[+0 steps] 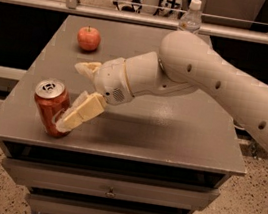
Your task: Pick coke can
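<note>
Plainly this is the approach step of the pick, with the grasp not yet made. The coke can (50, 107) stands near the front left corner of the desk (185, 132), its silver top and pull tab facing up, and it looks to lean a little, though I cannot say for sure. The arm (205, 74) reaches in from the right across the desk, and the gripper (72, 94) hangs low just beside the can's right side. Its fingers (85, 111) are spread wide and hold nothing: the near one slants down to the can's lower right flank and seems to touch or overlap it, while the far one sticks out to the left behind the can's top, apart from it. The can is therefore at the mouth of the opening, not squarely between the two pads. As I judge it, the next move calls for sliding a bit further left so that the can sits fully between the fingers, then closing on its middle and lifting straight up. A sideways nudge from the near finger could tip so light a can, so the slide should be gentle. Counted out, there is one coke can, one red apple (88, 38) well apart at the far left of the desk, one clear bottle (191, 17) at the far edge, one arm and one gripper with two fingers.
</note>
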